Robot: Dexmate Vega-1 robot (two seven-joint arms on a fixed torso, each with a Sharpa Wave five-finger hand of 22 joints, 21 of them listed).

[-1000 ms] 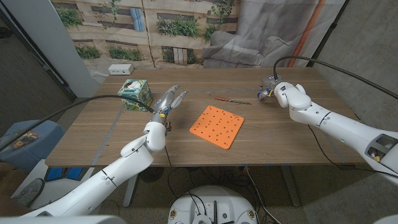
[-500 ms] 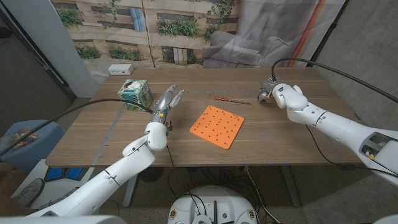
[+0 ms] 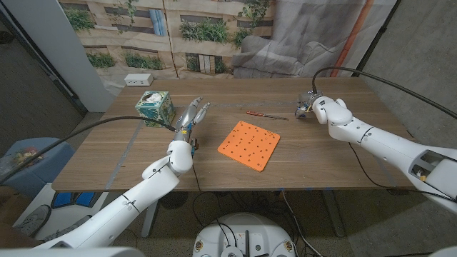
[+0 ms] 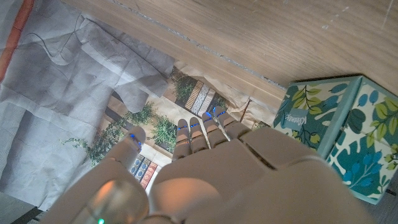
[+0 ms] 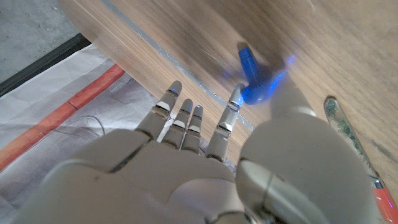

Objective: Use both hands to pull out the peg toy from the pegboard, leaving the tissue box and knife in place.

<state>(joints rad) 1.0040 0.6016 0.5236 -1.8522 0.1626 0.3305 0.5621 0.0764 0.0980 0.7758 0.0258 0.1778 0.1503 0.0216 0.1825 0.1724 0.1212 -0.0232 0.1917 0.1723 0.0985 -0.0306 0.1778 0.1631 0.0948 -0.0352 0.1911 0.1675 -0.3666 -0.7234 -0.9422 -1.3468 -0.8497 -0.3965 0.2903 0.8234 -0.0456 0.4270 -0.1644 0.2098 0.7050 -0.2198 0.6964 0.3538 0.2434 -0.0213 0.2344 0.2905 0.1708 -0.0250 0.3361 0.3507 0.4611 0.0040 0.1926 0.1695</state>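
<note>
The orange pegboard (image 3: 247,145) lies flat mid-table, with no peg standing in it. My right hand (image 3: 307,106) is at the far right of the table, fingers stretched out. A small blue peg toy (image 5: 251,77) appears blurred against the wood, right at my right hand's (image 5: 205,143) thumb tip and one fingertip; whether it is pinched or lies loose I cannot tell. My left hand (image 3: 194,115) hovers left of the board with straight, parted fingers, holding nothing. The teal leaf-print tissue box (image 3: 155,108) stands just left of it. The red-handled knife (image 3: 265,113) lies behind the board.
A white power strip (image 3: 138,79) sits at the table's far left corner. Black cables run to both arms. A printed backdrop and grey sheeting hang behind the table's far edge. The tissue box (image 4: 339,134) is close beside my left hand (image 4: 211,174).
My right hand has lowered a little toward the table. My left hand has edged slightly toward the tissue box.
</note>
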